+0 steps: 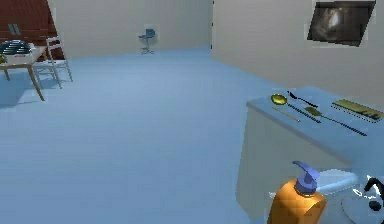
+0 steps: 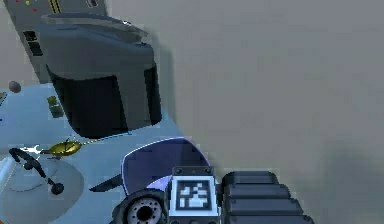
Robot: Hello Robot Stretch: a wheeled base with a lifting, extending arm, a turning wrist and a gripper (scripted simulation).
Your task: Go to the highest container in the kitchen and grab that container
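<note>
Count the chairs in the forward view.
2: a white chair beside the table at left, a blue chair by the far wall. More may hide behind the table.

A large dark grey bin-shaped thing (image 2: 105, 85) is seen on a pale blue counter (image 2: 100, 172) against a beige wall (image 2: 285, 90). A gold spoon (image 2: 66, 148) is laid near it, and the arm's white marked square (image 2: 192, 195) is shown below.

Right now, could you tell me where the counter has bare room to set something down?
The counter is bare between the gold spoon and the orange pump bottle. It is crowded along the far edge, where dark utensils and a flat tray lie.
</note>
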